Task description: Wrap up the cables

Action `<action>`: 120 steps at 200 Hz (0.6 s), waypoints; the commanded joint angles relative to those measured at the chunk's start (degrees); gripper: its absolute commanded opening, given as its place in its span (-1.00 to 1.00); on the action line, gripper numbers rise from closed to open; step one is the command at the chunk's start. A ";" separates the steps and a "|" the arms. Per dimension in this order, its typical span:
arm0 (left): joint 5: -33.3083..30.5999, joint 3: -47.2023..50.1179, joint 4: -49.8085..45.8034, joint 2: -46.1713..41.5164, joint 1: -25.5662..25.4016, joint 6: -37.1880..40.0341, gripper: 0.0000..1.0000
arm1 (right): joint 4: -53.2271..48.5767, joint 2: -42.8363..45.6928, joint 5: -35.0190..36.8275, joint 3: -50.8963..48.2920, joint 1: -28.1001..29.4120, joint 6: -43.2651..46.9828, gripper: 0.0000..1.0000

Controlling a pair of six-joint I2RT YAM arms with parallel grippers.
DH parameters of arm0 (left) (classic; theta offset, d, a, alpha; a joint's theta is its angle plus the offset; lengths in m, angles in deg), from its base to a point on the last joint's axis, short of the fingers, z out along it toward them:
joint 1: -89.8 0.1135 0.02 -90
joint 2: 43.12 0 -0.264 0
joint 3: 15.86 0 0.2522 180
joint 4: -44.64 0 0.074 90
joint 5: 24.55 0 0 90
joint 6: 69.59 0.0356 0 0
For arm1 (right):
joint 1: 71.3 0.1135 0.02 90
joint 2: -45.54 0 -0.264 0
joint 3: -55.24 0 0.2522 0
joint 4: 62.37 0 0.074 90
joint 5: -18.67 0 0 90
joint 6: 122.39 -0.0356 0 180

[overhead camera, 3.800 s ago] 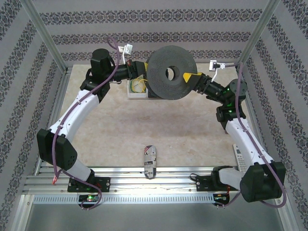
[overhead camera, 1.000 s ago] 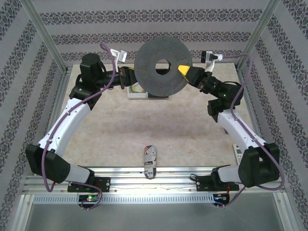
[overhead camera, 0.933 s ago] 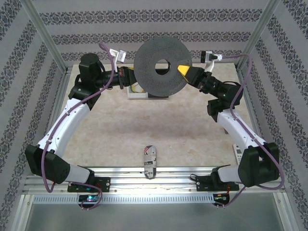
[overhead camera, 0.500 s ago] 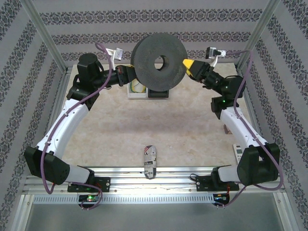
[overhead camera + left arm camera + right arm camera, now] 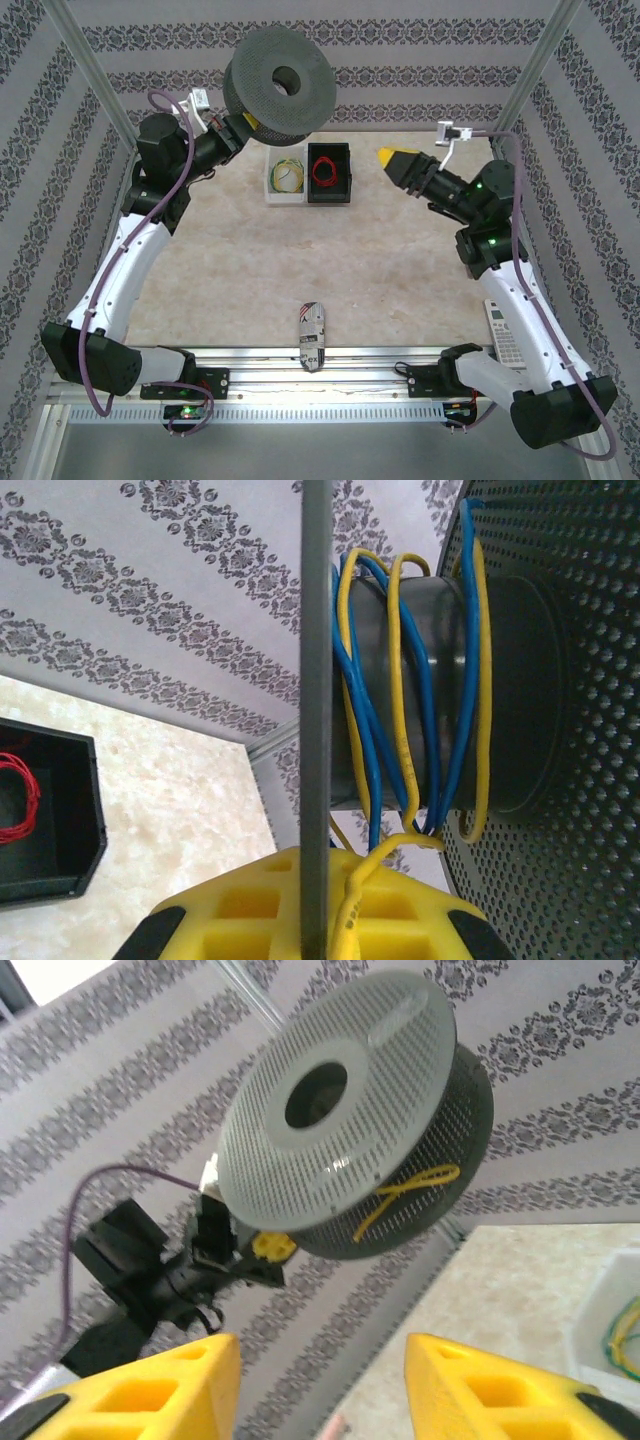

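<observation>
**Spool up in the air in my left jaws, right jaws holding nothing.**

My left jaws pinch the thin edge of the grey spool [image 5: 278, 85], high over the far left corner of the surface [image 5: 300, 260]. The yellow cable [image 5: 484, 680] is wound round the middle of the spool next to a blue wire [image 5: 360, 730], and one loose yellow end hangs off the side. My right jaws are spread, off to the right and well apart from the spool. At the back of the surface two boxes sit side by side. The white box [image 5: 285, 198] has yellow and green wire loops [image 5: 287, 177] in it. The black box [image 5: 330, 197] has a red wire coil [image 5: 325, 172] in it. A small striped thing [image 5: 312, 337] lies at the near edge. A keypad [image 5: 505, 335] lies by my right arm.
</observation>
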 commanded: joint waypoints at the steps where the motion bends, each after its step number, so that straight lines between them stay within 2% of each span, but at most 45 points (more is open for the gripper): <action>1: -1.80 -0.23 10.09 -2.35 0.34 -6.57 -1.00 | -9.70 -1.33 8.81 3.50 4.14 9.76 -0.14; 52: -2.70 1.32 8.71 -5.04 0.13 -6.10 -1.00 | -11.35 -7.70 17.19 9.40 12.53 15.23 -0.22; 120: -4.33 2.73 7.12 -5.94 -1.33 -3.90 -1.00 | -9.09 -15.27 19.72 15.52 17.41 15.33 -0.28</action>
